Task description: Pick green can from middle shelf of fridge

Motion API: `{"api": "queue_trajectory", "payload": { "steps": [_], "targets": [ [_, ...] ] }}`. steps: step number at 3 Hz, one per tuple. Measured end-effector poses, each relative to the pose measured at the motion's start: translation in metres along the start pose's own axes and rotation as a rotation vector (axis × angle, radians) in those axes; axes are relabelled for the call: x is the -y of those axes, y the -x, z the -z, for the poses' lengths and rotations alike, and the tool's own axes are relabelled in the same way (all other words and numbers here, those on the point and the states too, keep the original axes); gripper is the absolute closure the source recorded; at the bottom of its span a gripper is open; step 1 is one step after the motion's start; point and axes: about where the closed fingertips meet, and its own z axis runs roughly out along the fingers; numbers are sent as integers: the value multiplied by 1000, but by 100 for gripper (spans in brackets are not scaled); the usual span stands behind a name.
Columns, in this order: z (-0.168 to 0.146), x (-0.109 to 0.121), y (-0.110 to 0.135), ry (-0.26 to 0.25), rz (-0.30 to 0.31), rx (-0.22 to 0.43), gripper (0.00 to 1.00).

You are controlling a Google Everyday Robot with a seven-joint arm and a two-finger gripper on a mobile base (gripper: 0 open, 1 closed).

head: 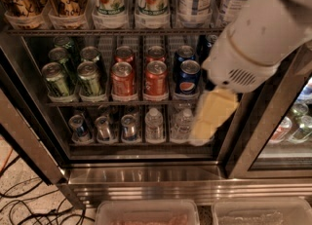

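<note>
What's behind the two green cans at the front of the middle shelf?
More green cans stand in line behind them. The rows' far ends are dark and covered by cans in front. The gripper hangs far right, in front of the water bottles.
</note>
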Motion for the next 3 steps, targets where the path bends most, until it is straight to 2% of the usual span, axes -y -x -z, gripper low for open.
{"api": "queue_trajectory", "payload": {
  "steps": [1, 2, 3],
  "targets": [
    [-33, -28, 38, 55, -24, 175, 0],
    [-63, -58, 61, 77, -23, 334, 0],
    [-89, -78, 96, 75, -2, 512, 0]
  ]
}}
